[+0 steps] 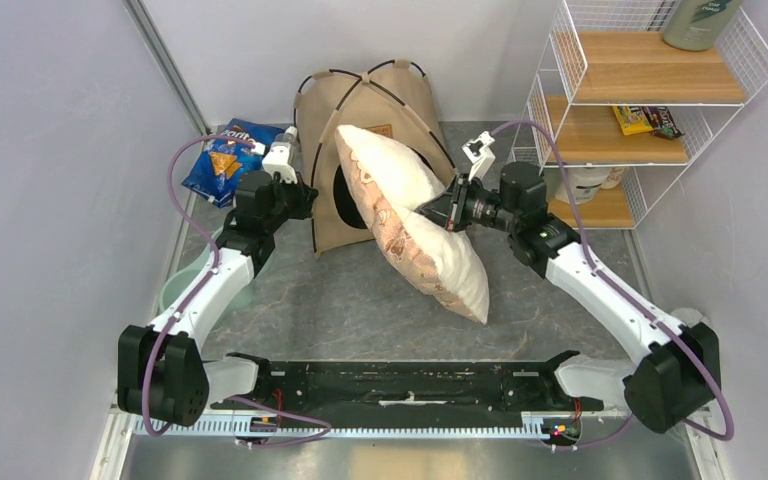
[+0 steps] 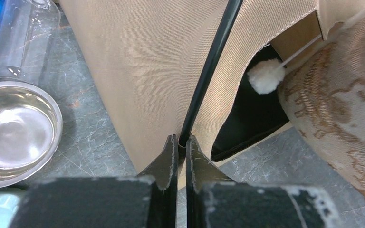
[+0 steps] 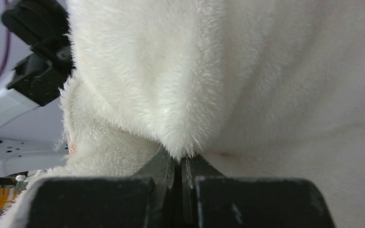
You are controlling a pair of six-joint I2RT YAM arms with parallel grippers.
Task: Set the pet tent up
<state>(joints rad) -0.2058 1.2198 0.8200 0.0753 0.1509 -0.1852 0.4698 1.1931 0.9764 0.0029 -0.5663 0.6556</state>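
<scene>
We record: pet tent, tan canvas, upright at rear of desk, label illegible. Fluffy pillow leaning across its doorway, pinched by closed right end effector. Doritos bag, left. Left end effector clamped on black pole.

chip bag: behind and left of the left gripper; brand seems to read "Doritos", partly creased.
patch on the tent: beyond the left gripper; print too small to read.
snack packets: right of the right gripper; lettering blurred.
</scene>
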